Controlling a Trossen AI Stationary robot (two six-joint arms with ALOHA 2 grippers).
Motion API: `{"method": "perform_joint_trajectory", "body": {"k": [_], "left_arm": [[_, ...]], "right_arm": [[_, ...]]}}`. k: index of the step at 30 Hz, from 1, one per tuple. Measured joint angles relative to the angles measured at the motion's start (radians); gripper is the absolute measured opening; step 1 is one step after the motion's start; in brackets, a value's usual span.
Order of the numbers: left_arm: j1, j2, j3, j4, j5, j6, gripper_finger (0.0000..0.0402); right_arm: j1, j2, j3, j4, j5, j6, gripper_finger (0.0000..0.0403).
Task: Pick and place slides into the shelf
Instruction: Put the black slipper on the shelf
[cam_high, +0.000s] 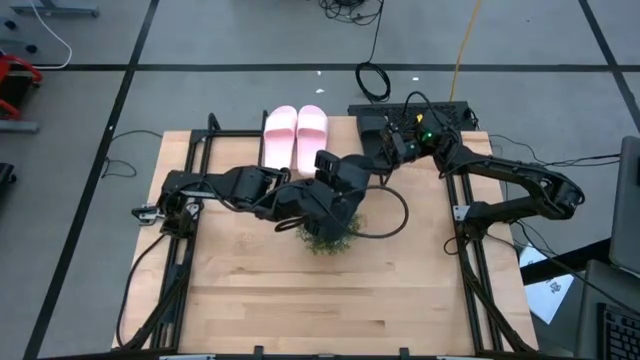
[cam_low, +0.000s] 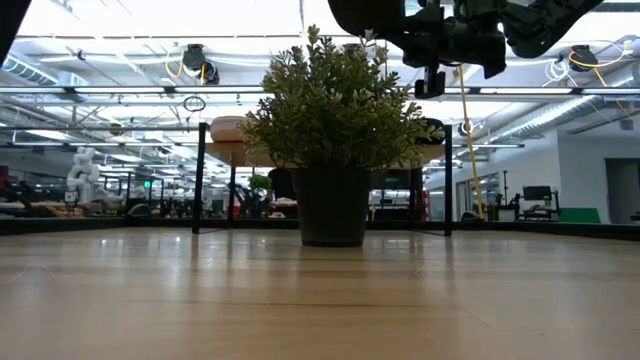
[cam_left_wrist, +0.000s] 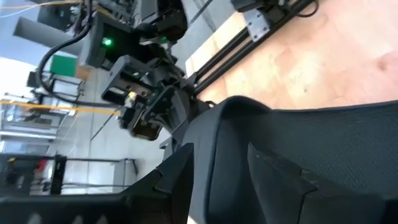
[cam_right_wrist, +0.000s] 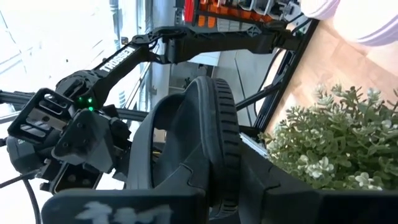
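Note:
A matte black slide hangs in the air between both grippers, over the green plant. My left gripper reaches in from the left, and the slide fills its wrist view. My right gripper comes from the right, and the slide stands on edge in front of it, ribbed sole showing. The pink pair lies side by side with soles down on the shelf at the far edge. The second black slide I cannot make out. My left gripper is part open at the black slide, which is lifted clear of the table. The fingers show in front of the slide. My right gripper holds the same slide at its end, level from the table's right. The sole stands on edge between the fingers, and the pads are hidden behind it.
The potted plant stands mid-table right under both grippers, in front of the shelf. Black rails run along the table's left and right sides. Bare wooden tabletop stretches toward the near edge. Cables lie on the floor beyond the far edge.

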Motion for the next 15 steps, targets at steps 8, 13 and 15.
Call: {"method": "perform_joint_trajectory", "body": {"k": [8, 13, 15], "left_arm": [[0.018, 0.000, 0.000, -0.002, 0.061, 0.009, 0.0131], [0.029, 0.010, 0.001, -0.011, 0.060, 0.018, 0.0109], [0.029, 0.015, 0.000, -0.041, 0.038, 0.040, 0.0103]], "right_arm": [[0.028, 0.000, 0.000, 0.001, 0.028, 0.002, 0.0030], [0.039, 0.000, 0.000, 0.001, 0.044, 0.002, 0.0030], [0.041, 0.000, 0.000, 0.001, 0.050, 0.002, 0.0030]]}}
